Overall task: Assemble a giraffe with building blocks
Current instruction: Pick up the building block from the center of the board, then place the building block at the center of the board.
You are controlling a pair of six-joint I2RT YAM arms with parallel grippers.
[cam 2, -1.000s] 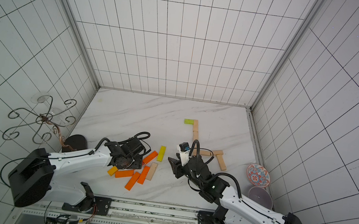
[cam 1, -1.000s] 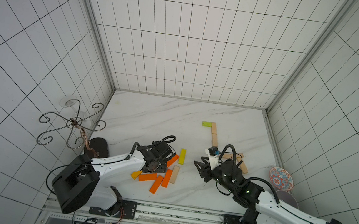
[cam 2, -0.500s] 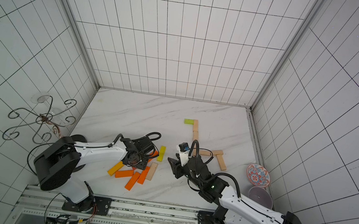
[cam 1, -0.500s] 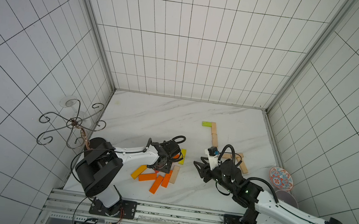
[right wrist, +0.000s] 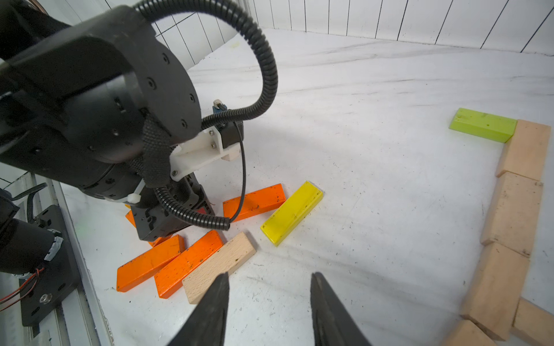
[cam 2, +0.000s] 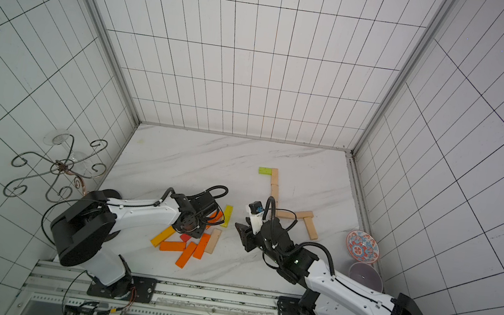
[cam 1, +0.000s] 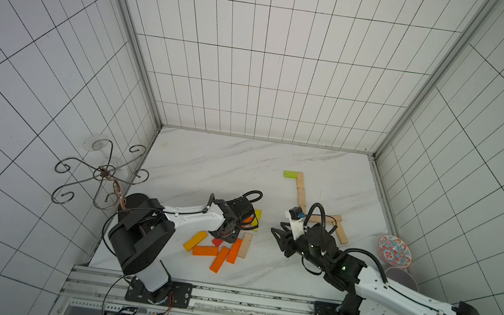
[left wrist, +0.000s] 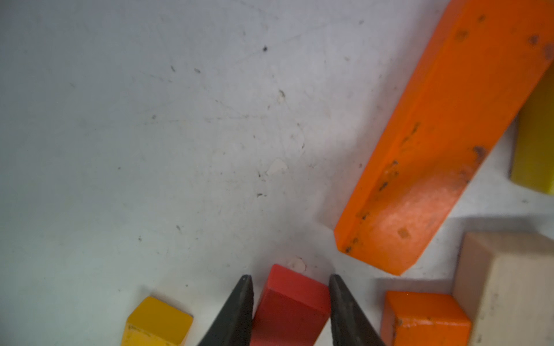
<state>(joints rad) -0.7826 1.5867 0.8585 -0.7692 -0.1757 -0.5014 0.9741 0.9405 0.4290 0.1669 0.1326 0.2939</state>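
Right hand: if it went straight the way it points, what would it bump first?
Probably the bare table just ahead of the right hand, next to the plain wooden block. If it ran flatter, the yellow block comes next. Depth is hard to judge.

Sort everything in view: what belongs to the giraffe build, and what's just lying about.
Giraffe build: red block, orange blocks, yellow blocks, loose wooden block, green block, laid wooden blocks.

Lying about: patterned bowl, purple cup, wire stand, wine glass.
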